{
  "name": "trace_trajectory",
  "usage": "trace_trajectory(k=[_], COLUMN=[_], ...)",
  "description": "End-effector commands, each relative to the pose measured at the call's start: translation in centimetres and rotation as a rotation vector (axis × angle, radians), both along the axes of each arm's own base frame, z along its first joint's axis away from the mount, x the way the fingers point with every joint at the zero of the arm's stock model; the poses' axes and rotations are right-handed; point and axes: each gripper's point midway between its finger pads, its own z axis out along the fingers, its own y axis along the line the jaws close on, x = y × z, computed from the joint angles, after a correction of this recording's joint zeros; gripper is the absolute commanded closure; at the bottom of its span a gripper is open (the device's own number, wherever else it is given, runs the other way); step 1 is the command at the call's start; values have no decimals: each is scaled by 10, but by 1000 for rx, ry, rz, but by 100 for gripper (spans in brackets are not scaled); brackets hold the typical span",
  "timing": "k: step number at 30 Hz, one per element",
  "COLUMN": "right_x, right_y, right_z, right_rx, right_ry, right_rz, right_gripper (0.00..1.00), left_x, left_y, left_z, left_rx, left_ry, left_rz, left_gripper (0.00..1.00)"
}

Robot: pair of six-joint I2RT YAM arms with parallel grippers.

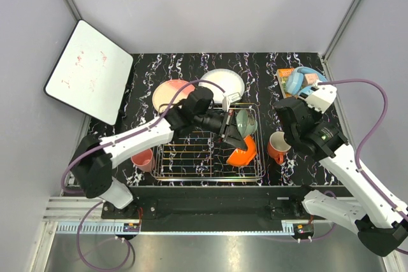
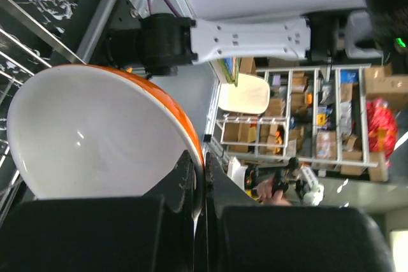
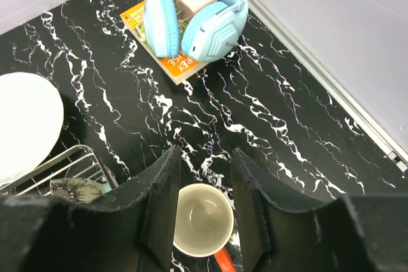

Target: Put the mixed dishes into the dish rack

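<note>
My left gripper [image 1: 231,137] is shut on the rim of the orange bowl [image 1: 243,153], which it holds tilted in the air over the right end of the dish rack [image 1: 185,151]. In the left wrist view the fingers [image 2: 185,179] pinch the bowl's rim and its cream inside [image 2: 95,132] faces the camera. The mint-green bowl [image 1: 245,121] stands in the rack behind it. My right gripper [image 3: 205,176] is open above the orange mug [image 3: 203,220] [image 1: 278,146], which stands upright on the table right of the rack. The pink plate [image 1: 172,93] and white plate [image 1: 223,84] lie behind the rack. The small pink cup [image 1: 143,158] stands left of it.
Light-blue headphones [image 1: 303,81] lie on an orange book at the back right, also seen in the right wrist view [image 3: 191,17]. A white board [image 1: 89,71] leans at the back left. Grey walls enclose the black marbled table.
</note>
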Motion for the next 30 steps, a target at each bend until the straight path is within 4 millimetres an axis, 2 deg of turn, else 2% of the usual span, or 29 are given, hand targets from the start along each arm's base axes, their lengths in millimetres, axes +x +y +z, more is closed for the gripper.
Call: trace_trajectory(k=[1, 3, 4, 5, 8, 13, 22, 30], right_x=[-3, -2, -2, -2, -2, -8, -10, -10], right_y=[-1, 0, 1, 2, 3, 1, -1, 0], right_z=[5, 5, 5, 4, 0, -5, 10, 3], right_rx=[49, 57, 65, 68, 87, 108, 102, 101], right_ry=[-20, -21, -22, -22, -16, -15, -23, -7], right_rz=[-16, -16, -14, -14, -17, -20, -15, -13], right_gripper=[55, 56, 56, 57, 57, 58, 58, 58], left_x=[31, 36, 41, 44, 50, 50, 47, 46], left_y=[-29, -39, -44, -50, -56, -49, -49, -41], left_z=[27, 21, 28, 20, 15, -13, -42, -58], left_rx=[-144, -133, -171, -156, -154, -93, -12, 23], left_ry=[36, 72, 52, 66, 82, 123, 171, 223], left_rz=[145, 173, 187, 193, 215, 263, 294, 320], left_gripper=[100, 100, 100, 100, 100, 100, 100, 100])
